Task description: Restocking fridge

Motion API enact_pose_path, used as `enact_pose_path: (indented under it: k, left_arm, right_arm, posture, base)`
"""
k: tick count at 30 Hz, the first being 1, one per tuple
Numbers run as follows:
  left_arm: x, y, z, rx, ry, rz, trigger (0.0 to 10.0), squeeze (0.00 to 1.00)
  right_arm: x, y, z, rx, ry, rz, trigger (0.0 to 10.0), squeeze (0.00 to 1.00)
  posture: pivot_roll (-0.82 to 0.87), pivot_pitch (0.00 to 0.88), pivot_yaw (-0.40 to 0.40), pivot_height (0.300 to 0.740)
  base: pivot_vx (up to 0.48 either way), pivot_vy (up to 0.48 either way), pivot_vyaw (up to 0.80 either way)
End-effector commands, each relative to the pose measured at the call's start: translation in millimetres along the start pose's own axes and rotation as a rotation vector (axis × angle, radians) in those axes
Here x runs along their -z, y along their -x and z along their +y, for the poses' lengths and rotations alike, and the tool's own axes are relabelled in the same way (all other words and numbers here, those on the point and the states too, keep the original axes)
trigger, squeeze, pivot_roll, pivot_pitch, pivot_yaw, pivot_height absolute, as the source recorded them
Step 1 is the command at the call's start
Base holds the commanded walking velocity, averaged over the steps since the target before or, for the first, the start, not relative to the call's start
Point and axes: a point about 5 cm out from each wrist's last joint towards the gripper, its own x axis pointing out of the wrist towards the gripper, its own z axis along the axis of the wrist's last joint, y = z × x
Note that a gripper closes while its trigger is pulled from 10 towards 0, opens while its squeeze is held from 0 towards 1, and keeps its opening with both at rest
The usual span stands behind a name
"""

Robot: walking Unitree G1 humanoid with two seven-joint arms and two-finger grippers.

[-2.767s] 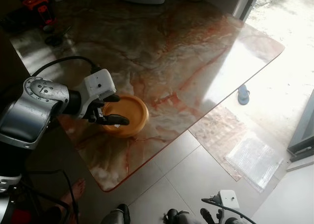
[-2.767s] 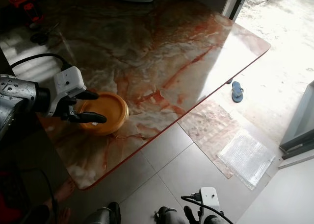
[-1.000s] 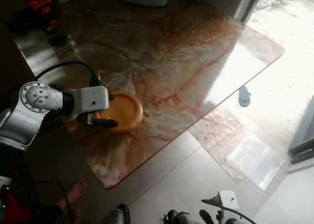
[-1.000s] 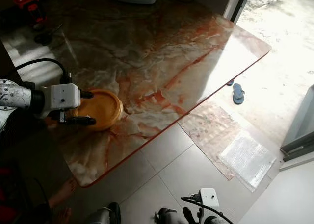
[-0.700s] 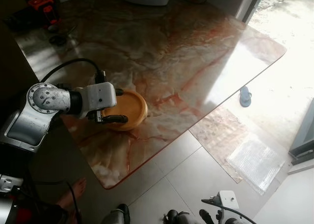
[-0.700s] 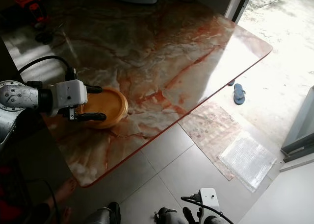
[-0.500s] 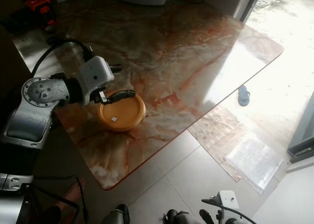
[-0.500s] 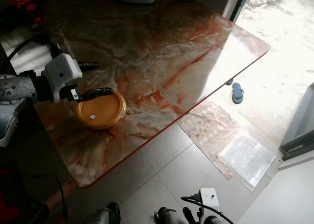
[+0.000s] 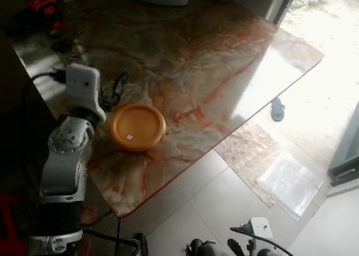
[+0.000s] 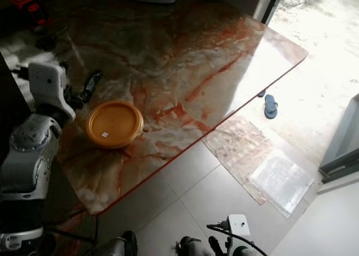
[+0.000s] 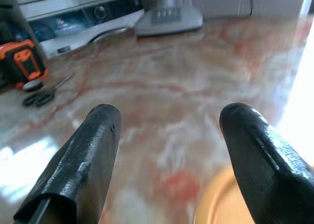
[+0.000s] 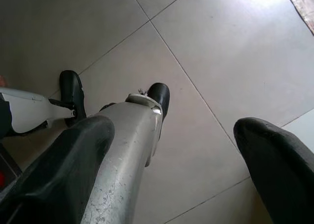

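Since a moment ago the left tool (image 9: 116,89) has let go of the orange lidded container (image 9: 137,126) and swung up and away. It now hangs above the marble counter (image 9: 213,60) just off the container's far-left side, fingers spread wide with nothing between them. The container sits flat on the counter near the corner closest to the robot, not far from the edge.

Going rightward, the counter is mostly bare, then there's tiled floor, a mat (image 9: 289,183) and a blue sandal (image 9: 278,108) by the doorway. The right tool (image 12: 171,175) hangs idle down by the robot's legs, also wide open and holding nothing.

What worries me: the container's a wide, low disc with a smooth lid, so a regrasp from above could skid off. A sideways nudge on that glossy marble could also slide it toward the near edge and onto the tiles.
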Motion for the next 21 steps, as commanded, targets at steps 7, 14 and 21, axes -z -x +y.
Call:
enact_pose_path:
  k: [7,14,21]
  left_arm:
    - [11,32.2,-6.9,-0.006,0.032,-0.020,10.0,0.00]
    - [-9,31.6,-0.7,0.242,-0.265,-0.095,10.0,0.00]
    - [-2,35.6,-1.8,0.176,-0.186,-0.088,10.0,0.00]
  right_arm:
    - [14,3.3,-4.0,0.017,-0.019,0.032,10.0,0.00]
    - [14,4.6,-8.4,0.051,-0.002,0.021,10.0,0.00]
    - [17,5.6,-9.9,0.063,0.000,0.018,10.0,0.00]
  posture:
    - [0.06,0.184,-0.073,0.740]
    - [0.06,0.172,-0.066,0.740]
    - [0.05,0.163,-0.071,0.740]
  base:
    - [0.000,0.000,0.00]
    - [0.000,0.000,0.00]
    - [0.000,0.000,0.00]
